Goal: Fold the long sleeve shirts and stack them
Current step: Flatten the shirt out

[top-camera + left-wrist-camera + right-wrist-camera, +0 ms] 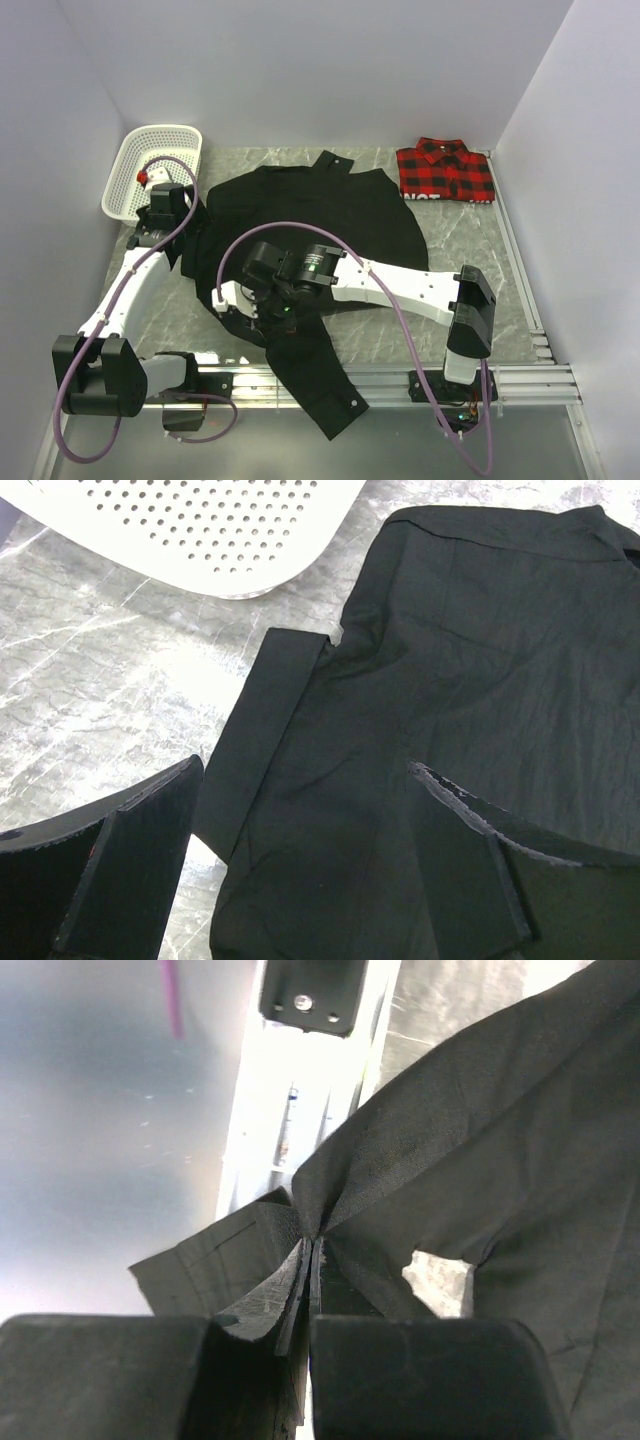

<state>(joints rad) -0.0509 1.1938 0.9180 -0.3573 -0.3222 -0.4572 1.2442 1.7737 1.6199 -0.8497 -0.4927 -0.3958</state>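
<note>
The black shirt (310, 210) is spread sideways, collar to the left, across the middle of the surface (470, 240); the red-and-black plaid shirt (445, 172) is seen folded at the far right corner, at about 2 o'clock from the black one and nearly touching it. The right claw (240, 310) is closed hard on a pinch of black cloth at the shirt's near left part, with fabric bunched between the pads in the right wrist view; the left claw (305, 768) is held wide open with nothing in it, poised over the shirt's left edge, where the collar lies. From the right claw the shirt's body is spread toward 12 to 2 o'clock; the loose sleeve (315, 385) runs away toward 5 o'clock, its long axis crossing the rail (400, 378) and its cuff hanging past the near edge. The coming move is judged to turn on that line: the gripped cloth would have to be carried toward 1 o'clock, over the body, so that the trailing sleeve is drawn back onto the surface; the right arm is plainly the nearer one for this. The left claw lies at roughly 11 o'clock from the right one, near the white basket (125, 185), and could be used to pin the left edge.
</note>
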